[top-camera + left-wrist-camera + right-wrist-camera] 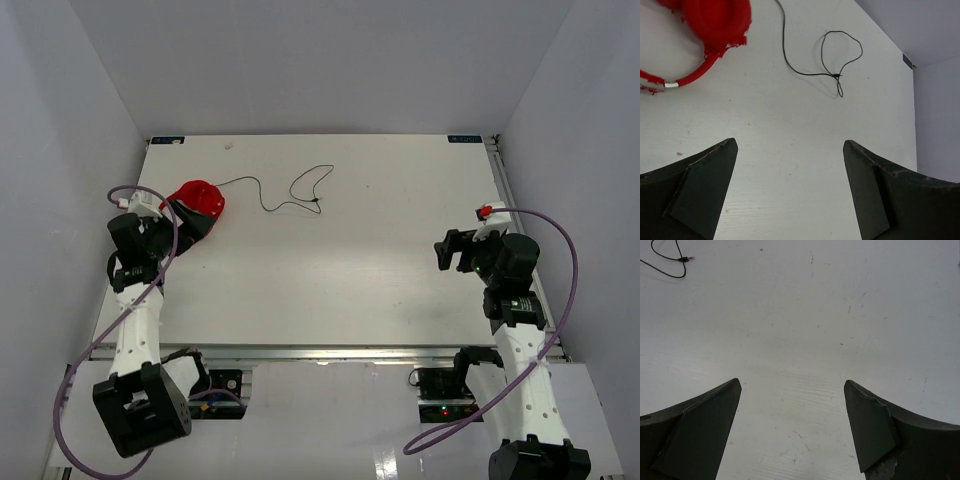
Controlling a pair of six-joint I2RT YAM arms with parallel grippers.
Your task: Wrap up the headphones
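- Since the bright red over-ear plastic headphones [196, 200] lie folded at the far left of the flat white desk [350, 265] with their long thin black cable [262, 204] trailing loose, the wrapping looks not yet begun; I judge the step in hand to be the approach for a first grasp.
- The cable leaves the red cup, runs right across the desk, curls into one open loop and ends at a small dark metal plug [839, 76], none of it wound round the headband.
- In the left wrist view a rounded cup and the red headband with its white joint sit at the top left, ahead of the fingers and off to their left, not between them.
- The left gripper [790, 145] hangs just beside the headphones, its jaws spread wide and holding nothing.
- The right gripper [792, 384] is well apart from them over bare desk on the right, also spread and empty; only the plug end of the cable shows at the top left corner of its view.
- The next move probably calls for one gripper to pin or lift the headphones while the other reaches for the free cable near the plug, a thin target lying flat that will need a low, careful pinch
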